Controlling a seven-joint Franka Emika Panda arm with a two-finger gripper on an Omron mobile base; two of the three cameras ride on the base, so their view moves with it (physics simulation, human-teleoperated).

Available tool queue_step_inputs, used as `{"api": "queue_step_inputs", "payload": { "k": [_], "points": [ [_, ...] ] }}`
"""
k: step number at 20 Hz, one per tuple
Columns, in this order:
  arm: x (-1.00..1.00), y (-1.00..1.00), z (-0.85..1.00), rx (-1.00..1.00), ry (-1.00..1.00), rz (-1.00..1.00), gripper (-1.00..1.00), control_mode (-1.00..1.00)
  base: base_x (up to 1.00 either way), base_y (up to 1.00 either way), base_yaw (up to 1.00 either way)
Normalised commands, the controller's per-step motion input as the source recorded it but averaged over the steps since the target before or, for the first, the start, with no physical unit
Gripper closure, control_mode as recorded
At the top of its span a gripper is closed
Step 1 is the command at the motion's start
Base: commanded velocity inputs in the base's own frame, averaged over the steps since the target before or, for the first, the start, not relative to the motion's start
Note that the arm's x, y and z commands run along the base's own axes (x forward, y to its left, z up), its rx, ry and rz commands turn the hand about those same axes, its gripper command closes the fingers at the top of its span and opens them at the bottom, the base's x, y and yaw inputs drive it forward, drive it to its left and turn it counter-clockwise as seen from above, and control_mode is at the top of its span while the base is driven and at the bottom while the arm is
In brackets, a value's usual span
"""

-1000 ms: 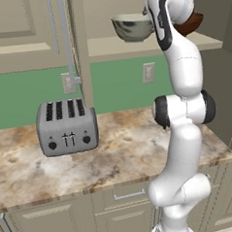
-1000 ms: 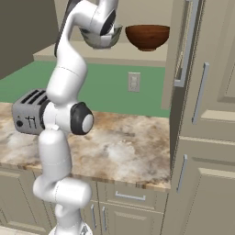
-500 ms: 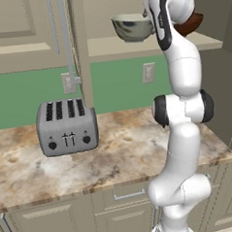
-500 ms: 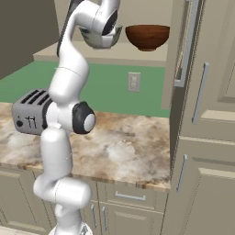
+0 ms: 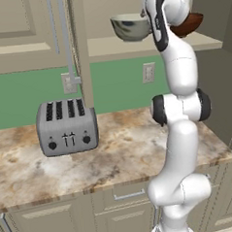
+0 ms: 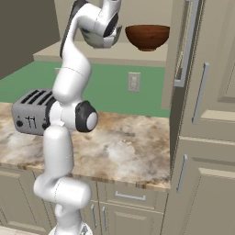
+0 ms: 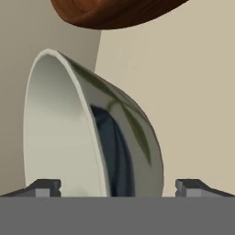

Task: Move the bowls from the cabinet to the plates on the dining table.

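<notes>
Up on the open cabinet [image 5: 79,47] shelf [image 5: 133,45] you have both bowls: the grey-white bowl [image 5: 130,27] sits toward the open door's side, and the reddish-brown bowl [image 6: 148,36] sits just beside it, nearer the tall unit. Your arm reaches up to that shelf, and in both base views the hand is level with the grey-white bowl, partly covering it in the right base view. Through the hand view you see the gripper [image 7: 117,187] with its jaws spread wide, one dark tip at each lower corner, and the grey-white bowl filling the space between them; its rim and mottled wall show close up, with the view rolled so the bowl appears on its side. You cannot tell from these pictures whether either tip touches the bowl. The reddish-brown bowl shows as a curved brown edge at the top of that view. Below the shelf, a silver toaster [image 5: 66,127] stands on the stone-topped table [image 5: 120,151] against the green wall [image 5: 116,86], well apart from the bowls, and a pale wall socket [image 6: 133,82] sits on the green wall under the shelf. The cabinet door [image 5: 80,47] stands open, edge-on toward you, with its long silver bar handle [image 5: 65,38] beside it.
</notes>
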Motion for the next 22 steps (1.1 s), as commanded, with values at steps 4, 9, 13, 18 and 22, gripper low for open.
{"api": "queue_step_inputs", "payload": {
  "k": [4, 9, 13, 18, 22],
  "points": [
    [0.07, 0.01, 0.00, 0.00, 0.00, 0.00, -1.00, -1.00, 0.00, 0.00, 0.00],
    [0.00, 0.00, 0.00, 0.00, 0.00, 0.00, 1.00, -1.00, 0.00, 0.00, 0.00],
    [0.00, 0.00, 0.00, 0.00, 0.00, 0.00, 1.00, -1.00, 0.00, 0.00, 0.00],
    [0.00, 0.01, 0.00, 0.00, 0.00, 0.00, 1.00, -1.00, 0.00, 0.00, 0.00],
    [0.00, 0.02, 0.00, 0.00, 0.00, 0.00, 1.00, -1.00, 0.00, 0.00, 0.00]
  ]
}}
